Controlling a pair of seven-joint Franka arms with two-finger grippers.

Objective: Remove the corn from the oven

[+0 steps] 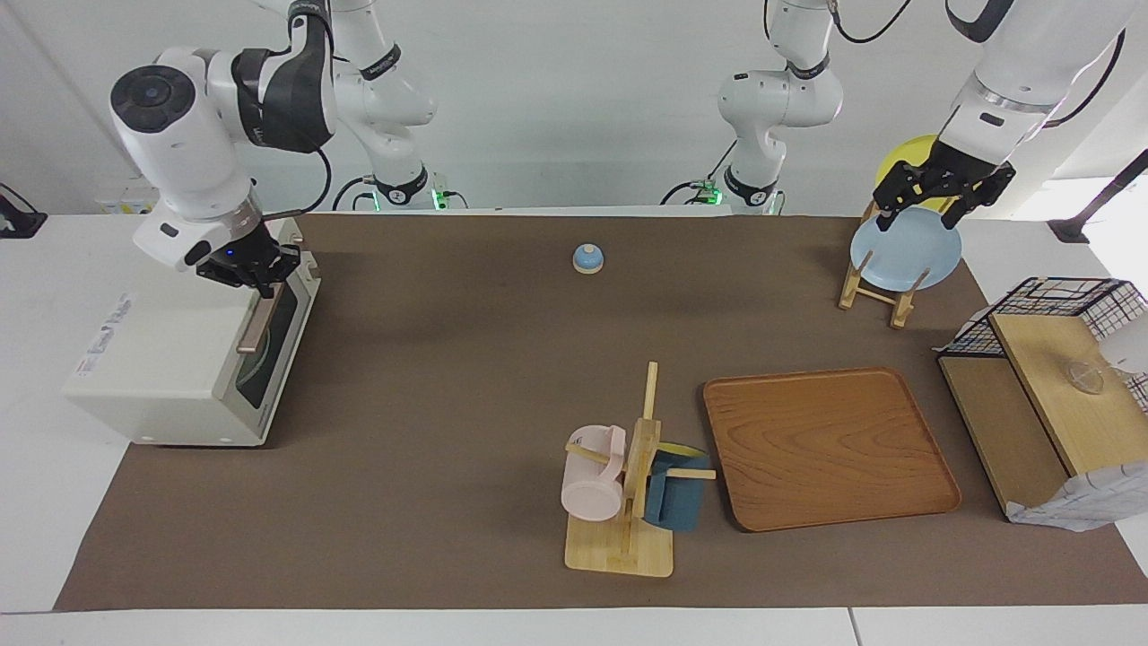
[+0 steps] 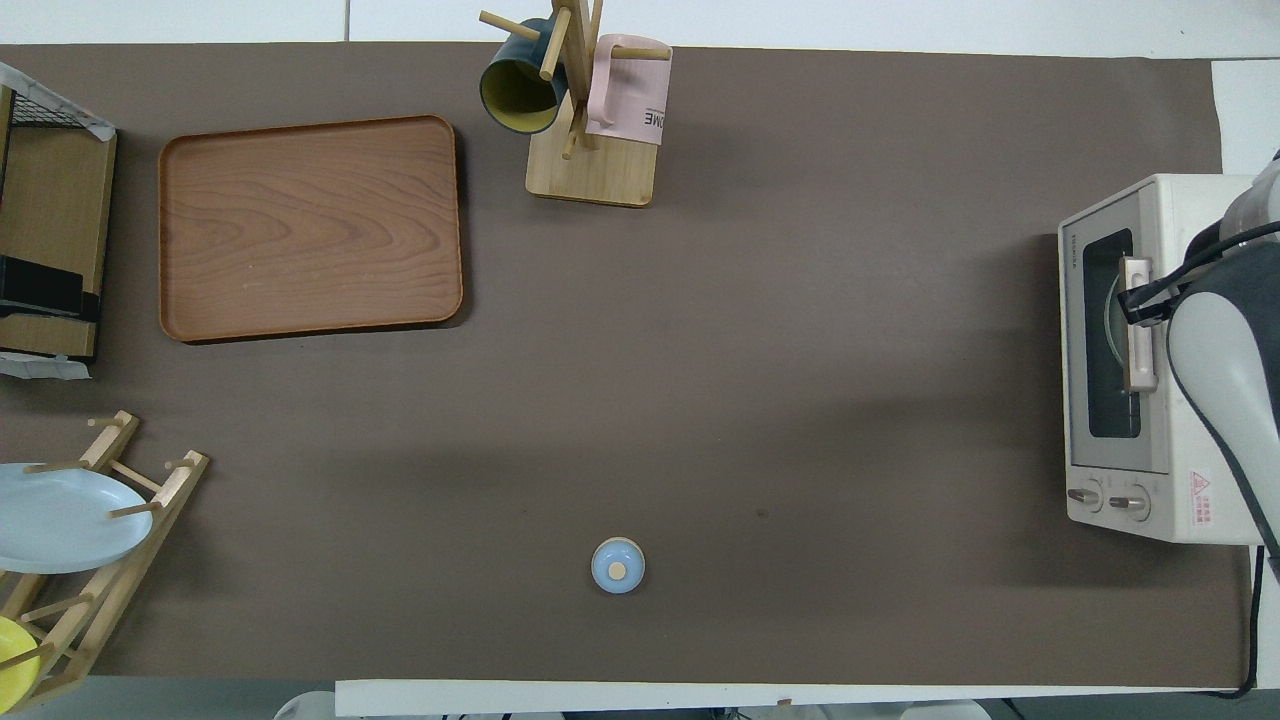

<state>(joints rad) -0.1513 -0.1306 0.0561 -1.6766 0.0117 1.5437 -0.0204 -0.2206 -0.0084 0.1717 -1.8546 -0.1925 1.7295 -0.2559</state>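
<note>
Oven [image 1: 193, 354], off-white with a dark glass door, sits at the left of the facing frame on the worktop [image 1: 430, 404], its door closed. Through the glass only a curved pale-green rim of something round shows; the corn cannot be made out in either view. The right pincer [image 1: 254, 274] is at the upper end of the tan door handle [image 1: 258, 323], its black fingers at the bar; whether they are clamped on it cannot be told. In the overhead frame the same handle [image 2: 1138, 322] runs down the door at the right edge, partly under the arm.

At the upper right of the facing frame the left pincer [image 1: 942, 193] hangs over the plate rack [image 1: 874, 287], fingers apart. The rack holds a blue plate [image 1: 906, 254] standing on edge and a yellow plate [image 1: 901, 160] nearer the robots.

A wooden tray [image 1: 830, 449] at lower centre-right lies bare. Beside it a mug tree [image 1: 628, 502] carries a pink mug [image 1: 592, 475] and a dark blue mug [image 1: 677, 489] with a yellow inside, both hung on pegs. A wire-and-wood shelf [image 1: 1040, 395] at the right edge bears a clear glass item [image 1: 1081, 377]. A small blue bell [image 1: 587, 258] stands alone at upper centre.
</note>
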